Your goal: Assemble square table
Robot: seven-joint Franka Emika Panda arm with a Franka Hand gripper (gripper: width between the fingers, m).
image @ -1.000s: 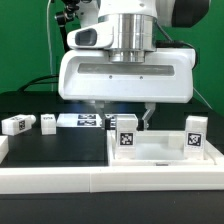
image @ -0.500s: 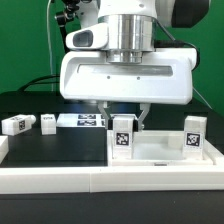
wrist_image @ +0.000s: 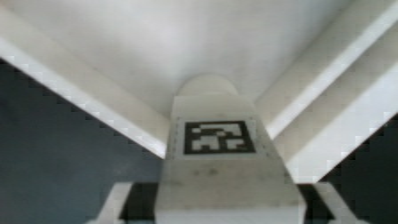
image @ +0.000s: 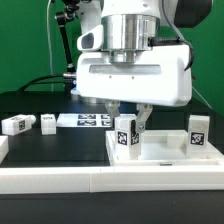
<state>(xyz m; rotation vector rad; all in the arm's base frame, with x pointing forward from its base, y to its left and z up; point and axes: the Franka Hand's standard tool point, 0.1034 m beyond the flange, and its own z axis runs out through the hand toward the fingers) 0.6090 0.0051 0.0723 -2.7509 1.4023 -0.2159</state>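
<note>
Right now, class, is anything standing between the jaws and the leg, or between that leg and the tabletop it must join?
Nothing visible does. The jaws are closed on the upright leg, one on each side, and it already stands on the tabletop near a corner. The other leg stands apart, at another corner.

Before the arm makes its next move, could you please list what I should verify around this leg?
1. Gripper closed on the leg: ok, clamped from both sides.
2. Leg upright on the square slab: ok.
3. Leg's base fully seated: cannot tell, hidden.
4. Second leg standing on the slab's corner, exterior view's right: ok.
5. All four legs mounted: not ok; a loose leg and the other loose leg lie on the table near the marker board.
</note>
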